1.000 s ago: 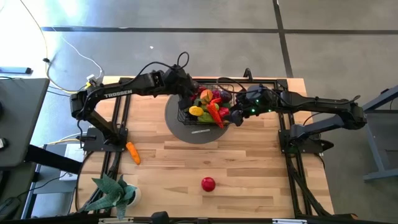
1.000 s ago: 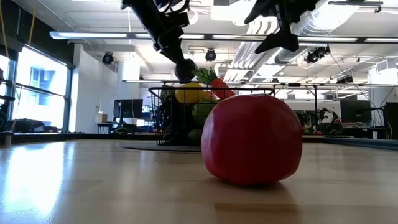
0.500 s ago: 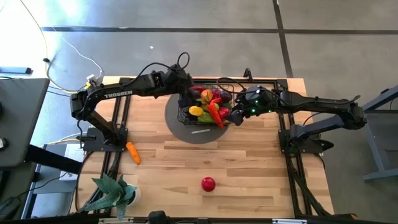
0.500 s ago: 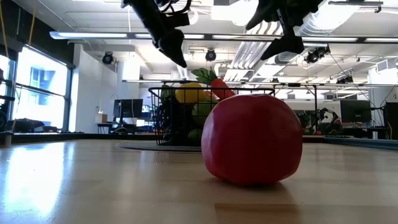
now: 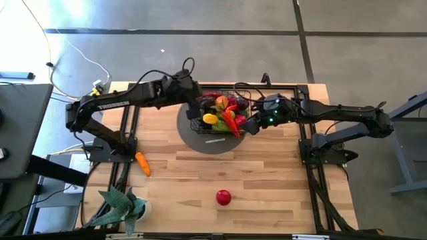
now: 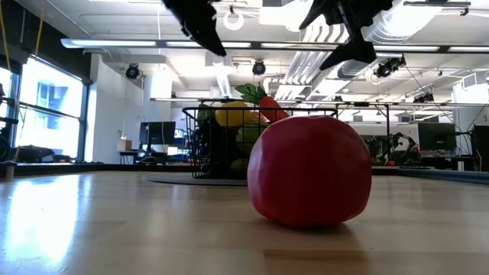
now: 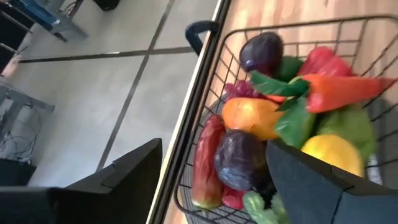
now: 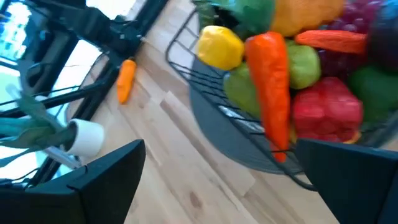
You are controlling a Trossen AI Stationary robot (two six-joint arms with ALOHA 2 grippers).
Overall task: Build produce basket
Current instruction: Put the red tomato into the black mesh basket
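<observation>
The black wire basket (image 5: 197, 124) stands on a round grey mat (image 5: 207, 142) at the far middle of the table, piled with toy produce (image 5: 223, 110): yellow, orange, red, green and purple pieces. My left gripper (image 5: 192, 100) hovers open and empty above the basket's left rim; its wrist view (image 7: 214, 155) looks down into the basket (image 7: 205, 93). My right gripper (image 5: 250, 123) hovers open and empty by the basket's right near corner (image 8: 180, 59). A red apple (image 5: 223, 197) lies on the table near the front edge. An orange carrot (image 5: 142, 163) lies at the left.
A leafy potted plant (image 5: 120, 205) stands at the near left corner. The red apple fills the foreground of the low view (image 6: 309, 172), with the basket (image 6: 200, 145) behind it. Bare wood lies between the mat and the apple.
My left gripper has risen. The dark round piece that showed at its fingertips a second ago no longer shows there. My right gripper has stayed at about the same height.
</observation>
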